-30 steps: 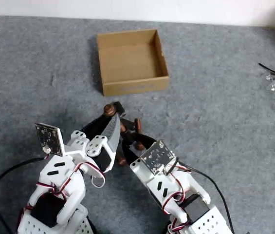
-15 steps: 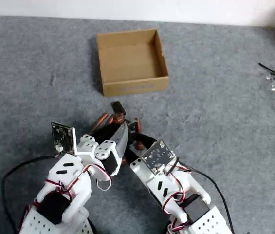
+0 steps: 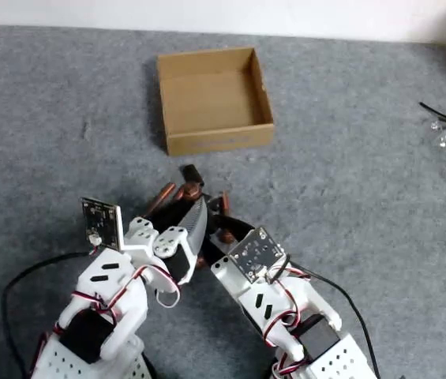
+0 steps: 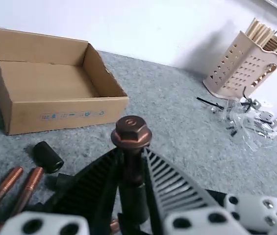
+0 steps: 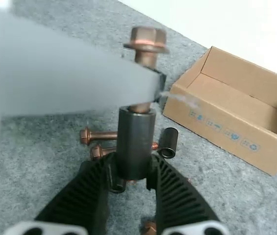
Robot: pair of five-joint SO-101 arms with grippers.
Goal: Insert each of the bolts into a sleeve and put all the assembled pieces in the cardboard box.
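The left gripper [image 4: 131, 159] holds a copper bolt [image 4: 131, 132] upright. Its two ribbed fingers are narrow and press the shank from both sides, just under the six-sided head. The right gripper [image 5: 131, 169] is directly below and holds a black sleeve [image 5: 136, 139], also upright. Its fingers are closed around the lower part of the sleeve. The lower end of the bolt meets the open top of the sleeve. How deep the bolt goes in, I cannot tell, because a finger of the left gripper crosses in front of the shank.

Both grippers stand together on the near side of the cardboard box [image 3: 215, 99], well apart from it. The box sits open on the grey table [image 3: 349, 197], and its inside shows bare cardboard.

A loose sleeve [image 4: 47, 156] lies on its side on the table between the box and the grippers. Several loose bolts [image 5: 99, 135] lie flat on the table near the grippers, some close to each other.

At the far side of the table there is a pale holder with holes [image 4: 246, 63], with thin sticks standing in it. Some clear plastic bags [image 4: 248, 122] lie beside it.
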